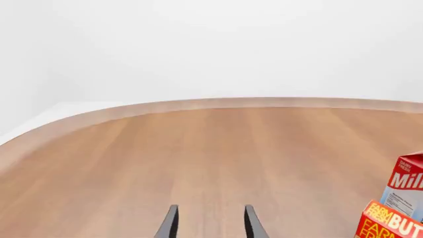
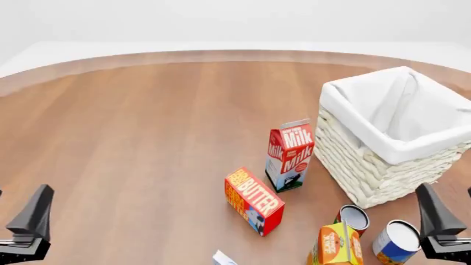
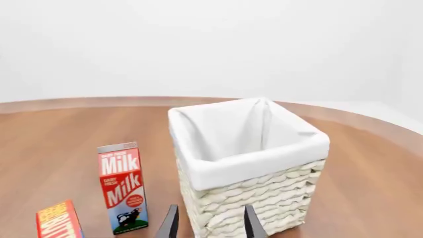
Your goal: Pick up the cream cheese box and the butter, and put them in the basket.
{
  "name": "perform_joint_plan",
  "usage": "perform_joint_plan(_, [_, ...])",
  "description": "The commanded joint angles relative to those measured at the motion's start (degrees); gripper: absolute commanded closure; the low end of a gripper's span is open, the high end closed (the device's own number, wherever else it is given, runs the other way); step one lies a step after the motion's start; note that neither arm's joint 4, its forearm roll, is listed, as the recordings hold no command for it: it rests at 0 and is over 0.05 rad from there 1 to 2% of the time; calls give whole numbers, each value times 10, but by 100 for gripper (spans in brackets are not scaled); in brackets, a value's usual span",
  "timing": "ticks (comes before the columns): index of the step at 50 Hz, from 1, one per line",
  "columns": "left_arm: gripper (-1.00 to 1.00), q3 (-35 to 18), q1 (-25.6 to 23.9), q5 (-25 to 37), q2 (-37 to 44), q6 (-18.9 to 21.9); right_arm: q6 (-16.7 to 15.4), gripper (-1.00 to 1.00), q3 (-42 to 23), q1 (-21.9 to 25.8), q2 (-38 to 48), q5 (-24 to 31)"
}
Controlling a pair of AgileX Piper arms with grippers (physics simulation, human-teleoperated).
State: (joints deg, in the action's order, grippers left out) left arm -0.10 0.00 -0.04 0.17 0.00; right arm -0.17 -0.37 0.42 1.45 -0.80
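A: Showing the outset: nothing is yet in the large squarish whitish wicker basket with white cloth lining (image 2: 383, 165), whose visible interior holds only cloth. The red and orange oblong butter carton (image 2: 254, 200) lies on the wooden tabletop (image 2: 147, 138), near centre front; the small flat white cream cheese box (image 2: 224, 258) is barely a corner at the front view's lower edge.

B: End effectors?

A: Left end effector (image 1: 209, 223) and right end effector (image 3: 209, 222) both have fingers spread, holding nothing, low at either side. Both picks and both placements remain.

B: Obstacles?

A: The upright red milk carton (image 2: 289, 156) stands between butter and basket; two cans (image 2: 354, 219) and an orange-yellow juice carton (image 2: 335, 245) crowd the basket's near side, beside the right arm's likely path.
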Motion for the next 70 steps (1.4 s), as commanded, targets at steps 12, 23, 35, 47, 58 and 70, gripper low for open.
perform_joint_plan(12, [-100, -1, 0, -1, 3, 0, -15, -100, -147, 161, 154, -4])
perform_joint_plan(23, [-100, -1, 0, -1, 3, 0, 26, -100, -335, 257, 310, 94])
perform_joint_plan(35, [-100, -1, 0, -1, 3, 0, 83, -100, -512, 371, 423, 193])
perform_joint_plan(47, [-100, -1, 0, -1, 3, 0, 74, -100, -596, 422, 525, 222])
perform_joint_plan(58, [-100, -1, 0, -1, 3, 0, 91, -100, -635, 456, 597, 240])
perform_joint_plan(70, [-100, -1, 0, -1, 3, 0, 108, -100, -612, 449, 634, 256])
